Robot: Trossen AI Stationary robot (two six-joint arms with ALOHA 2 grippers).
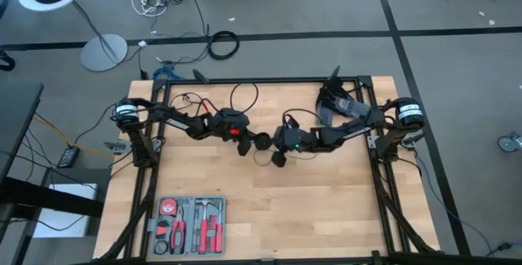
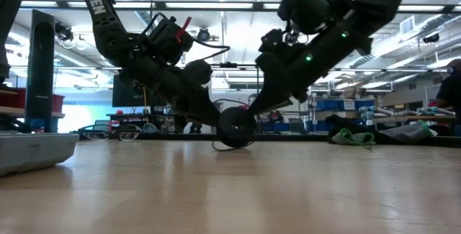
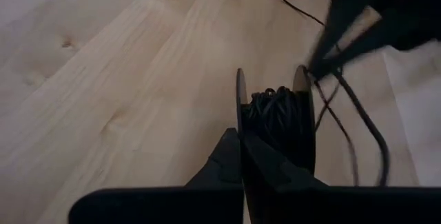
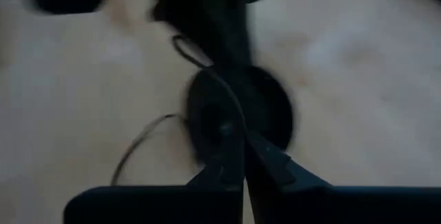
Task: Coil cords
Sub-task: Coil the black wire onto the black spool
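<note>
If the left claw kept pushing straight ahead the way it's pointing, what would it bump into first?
Probably nothing new: the left gripper is already shut on the spool wound with black cord; past it comes the right gripper.

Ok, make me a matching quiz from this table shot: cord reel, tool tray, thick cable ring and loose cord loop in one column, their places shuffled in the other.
Things:
1. cord reel
2. tool tray
3. thick cable ring
4. loose cord loop

Places:
A. on the floor beyond the table
B. on the table near the arm bases
C. mid-table, between left gripper and right gripper
D. table edge farthest from the arm bases, left side

Pairs: 1-C, 2-D, 3-A, 4-B
</note>
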